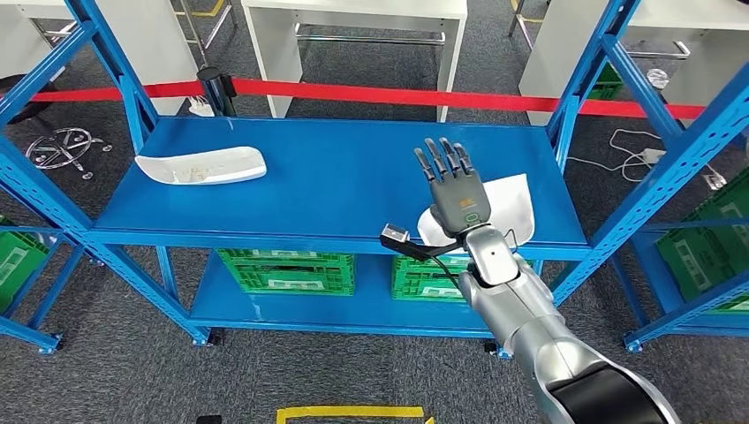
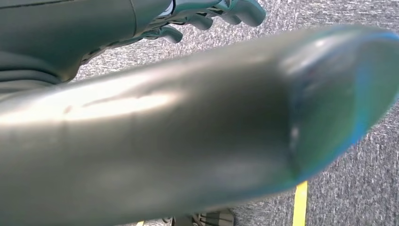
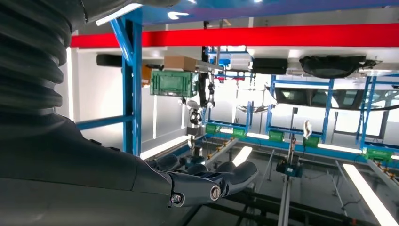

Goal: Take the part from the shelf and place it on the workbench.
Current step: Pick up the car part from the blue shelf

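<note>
Reach stage: right hand [image 1: 457,196] above a white part [image 1: 512,208] on the blue shelf [image 1: 336,177], nothing lifted yet.

Fingers [image 1: 442,159] straight and spread, palm down, holding nothing; hand overlaps near edge of the part at shelf's right end, contact not discernible. Second white part [image 1: 201,166] well apart on the shelf's left side, untouched. Judged early: grasp, lift and carry to the workbench all remain. Green crates [image 1: 287,271] on the lower tier. Head view gives the hand–part relation; right wrist view, turned over, looks past the dark fingers [image 3: 226,176] into the hall, part not seen there. Left wrist view catches left hand [image 2: 207,16] over grey carpet [image 2: 339,193], fingers loosely curled, nothing visibly held; exact state cannot tell.
</note>
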